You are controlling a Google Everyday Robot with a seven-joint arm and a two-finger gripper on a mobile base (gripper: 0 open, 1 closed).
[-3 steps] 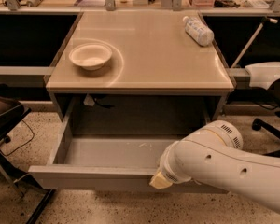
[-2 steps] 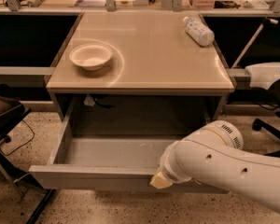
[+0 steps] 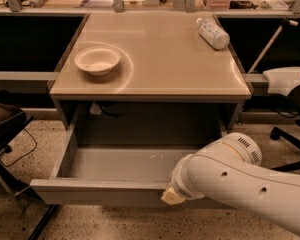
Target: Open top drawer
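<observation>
The top drawer (image 3: pixel 95 190) is a wide grey handleless drawer. It stands pulled far out from under the beige tabletop (image 3: pixel 160 59), and its shallow grey interior (image 3: pixel 125 165) shows. My white arm (image 3: pixel 240 179) reaches in from the lower right. Its wrist end lies at the drawer's front panel, right of centre. The gripper (image 3: pixel 171 196) is at that front edge, mostly hidden behind the wrist.
A white bowl (image 3: pixel 97 60) sits on the left of the tabletop. A plastic bottle (image 3: pixel 213 33) lies at its back right. A dark chair (image 3: pixel 5 129) stands at the left and an office chair base (image 3: pixel 290 134) at the right. A cluttered counter runs along the back.
</observation>
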